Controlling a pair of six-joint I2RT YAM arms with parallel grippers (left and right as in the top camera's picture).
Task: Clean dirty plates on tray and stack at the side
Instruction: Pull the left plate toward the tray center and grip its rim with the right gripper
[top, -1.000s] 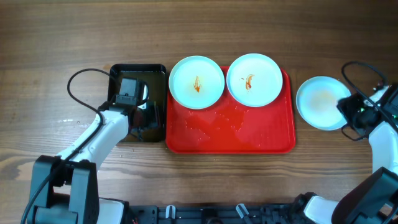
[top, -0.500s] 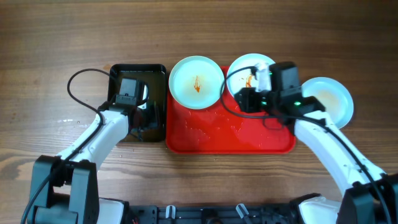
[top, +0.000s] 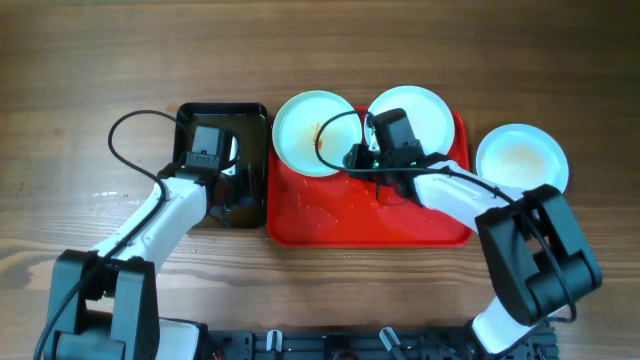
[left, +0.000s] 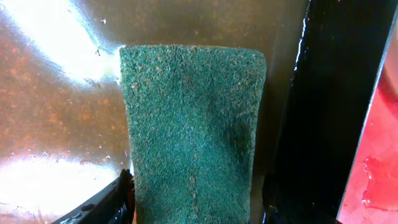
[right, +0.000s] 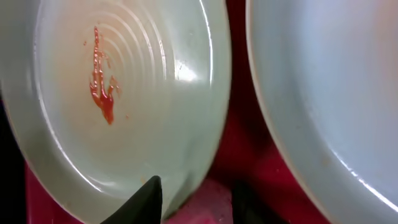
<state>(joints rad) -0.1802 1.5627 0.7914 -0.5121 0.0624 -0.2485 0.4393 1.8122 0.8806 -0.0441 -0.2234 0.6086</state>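
Two plates sit at the back of the red tray (top: 400, 225). The left plate (top: 305, 135) has an orange-red smear (right: 99, 81) in its centre. The right plate (top: 425, 110) is partly hidden by my right arm; its rim also shows in the right wrist view (right: 329, 93). A third plate (top: 521, 160) with a brownish smudge lies on the table right of the tray. My right gripper (top: 352, 158) (right: 196, 202) is open, its fingers either side of the left plate's right rim. My left gripper (top: 213, 165) (left: 193, 205) is part open around the green sponge (left: 189, 124).
The black tray (top: 250, 115) stands just left of the red tray, wet inside (left: 56, 93). A black cable (top: 125, 135) loops over the table at the left. The red tray's front half (right: 273, 180) is wet.
My right arm has swung left from the plate on the table, across the tray, to the left plate's right rim. The left arm and sponge have not moved.
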